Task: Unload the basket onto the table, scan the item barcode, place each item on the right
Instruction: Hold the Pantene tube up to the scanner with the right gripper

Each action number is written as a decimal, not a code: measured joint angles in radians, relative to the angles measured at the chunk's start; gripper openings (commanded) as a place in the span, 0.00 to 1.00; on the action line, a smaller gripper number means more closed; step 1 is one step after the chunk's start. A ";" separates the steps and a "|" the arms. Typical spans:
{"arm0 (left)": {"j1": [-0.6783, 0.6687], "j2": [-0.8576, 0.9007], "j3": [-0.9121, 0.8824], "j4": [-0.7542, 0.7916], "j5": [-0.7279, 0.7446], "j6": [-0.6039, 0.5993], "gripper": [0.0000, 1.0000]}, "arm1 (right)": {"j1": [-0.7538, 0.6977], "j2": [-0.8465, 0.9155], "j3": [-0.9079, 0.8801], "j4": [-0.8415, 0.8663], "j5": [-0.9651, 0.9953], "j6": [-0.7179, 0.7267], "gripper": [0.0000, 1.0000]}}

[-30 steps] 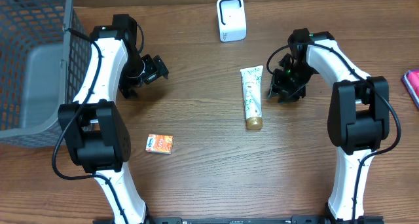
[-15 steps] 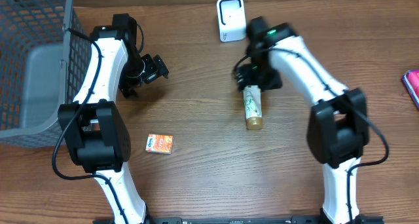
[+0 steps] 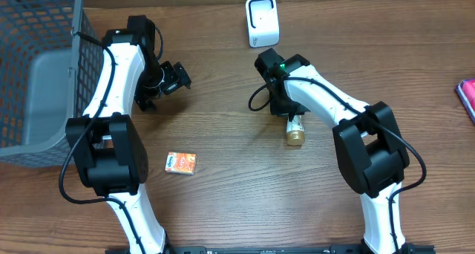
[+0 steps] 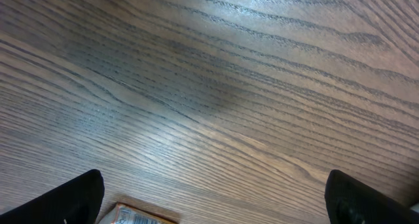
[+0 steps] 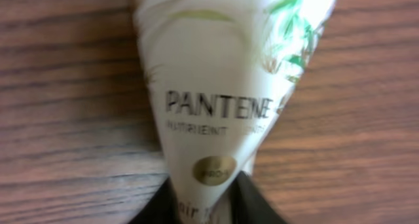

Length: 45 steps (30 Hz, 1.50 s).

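The item, a white Pantene tube (image 5: 219, 86) with green leaf print and a gold cap (image 3: 295, 136), lies on the wooden table. My right gripper (image 5: 209, 207) is shut on its body, the black fingers (image 5: 157, 207) pinching it from both sides. Seen from overhead, the right gripper (image 3: 282, 102) covers most of the tube (image 3: 294, 123). The white barcode scanner (image 3: 262, 21) stands at the back centre, a short way beyond. My left gripper (image 3: 168, 79) hangs open over bare table at the left, holding nothing; its fingertips (image 4: 72, 198) show wide apart in the left wrist view.
A small orange box (image 3: 181, 163) lies front left, its edge (image 4: 137, 216) showing in the left wrist view. A grey mesh basket (image 3: 37, 68) fills the far left. A pink object (image 3: 467, 98) sits at the right edge.
My right arm swung left from beside the tube to over it, and its jaws closed on the tube. The tube's cap end shifted slightly. The left arm stayed still.
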State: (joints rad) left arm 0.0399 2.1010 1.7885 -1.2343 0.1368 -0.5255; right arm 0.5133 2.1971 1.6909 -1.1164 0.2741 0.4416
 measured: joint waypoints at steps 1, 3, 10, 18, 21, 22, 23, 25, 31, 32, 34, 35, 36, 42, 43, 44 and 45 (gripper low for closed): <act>0.000 0.000 0.000 0.000 0.000 0.000 1.00 | -0.003 -0.003 0.009 -0.014 0.003 0.003 0.04; 0.000 0.000 0.000 0.000 0.000 0.000 1.00 | -0.013 -0.004 0.027 -0.036 0.003 -0.001 0.04; 0.000 0.000 0.000 0.000 0.000 0.000 1.00 | -0.031 0.009 0.168 -0.072 0.002 -0.001 0.04; 0.000 0.000 0.000 0.000 0.000 0.000 1.00 | -0.031 0.013 0.351 0.419 -0.010 -0.125 0.04; 0.000 0.000 0.000 0.000 0.000 0.000 1.00 | -0.031 0.029 0.351 0.560 -0.043 -0.138 0.04; 0.000 0.000 0.000 0.001 0.000 0.000 1.00 | -0.031 0.039 0.351 0.600 -0.063 -0.140 0.04; 0.000 0.000 0.000 0.000 0.000 0.000 1.00 | -0.031 0.048 0.351 0.624 -0.078 -0.142 0.04; 0.000 0.000 0.000 0.000 0.000 0.000 1.00 | -0.031 0.079 0.351 0.667 -0.109 -0.139 0.04; 0.000 0.000 0.000 0.000 0.000 0.000 1.00 | -0.034 0.169 0.351 0.643 -0.137 -0.131 0.04; 0.000 0.000 0.000 0.002 0.000 0.000 1.00 | -0.035 0.180 0.351 0.636 -0.139 -0.128 0.04; 0.000 0.000 0.000 0.008 0.000 0.000 1.00 | -0.042 0.191 0.351 0.619 -0.143 -0.104 0.04; 0.000 0.000 0.000 0.012 0.000 0.000 1.00 | -0.048 0.193 0.351 0.609 -0.145 -0.079 0.04; 0.000 0.000 0.000 0.012 0.000 0.000 1.00 | -0.055 0.193 0.351 0.603 -0.148 -0.057 0.04; -0.001 0.000 0.000 0.012 0.000 0.000 1.00 | -0.119 0.193 0.351 0.600 -0.220 0.031 0.04; -0.002 0.000 0.000 0.012 0.000 0.000 1.00 | -0.127 0.193 0.351 0.600 -0.235 0.035 0.04; -0.004 0.000 0.000 0.013 0.000 0.000 1.00 | -0.130 0.193 0.351 0.600 -0.236 0.037 0.04; -0.006 0.000 0.000 0.013 0.000 0.000 1.00 | -0.141 0.193 0.351 0.599 -0.257 0.043 0.04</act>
State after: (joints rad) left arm 0.0341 2.1014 1.7885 -1.2213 0.1364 -0.5255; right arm 0.3721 2.3901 2.0422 -0.5171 0.0170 0.4850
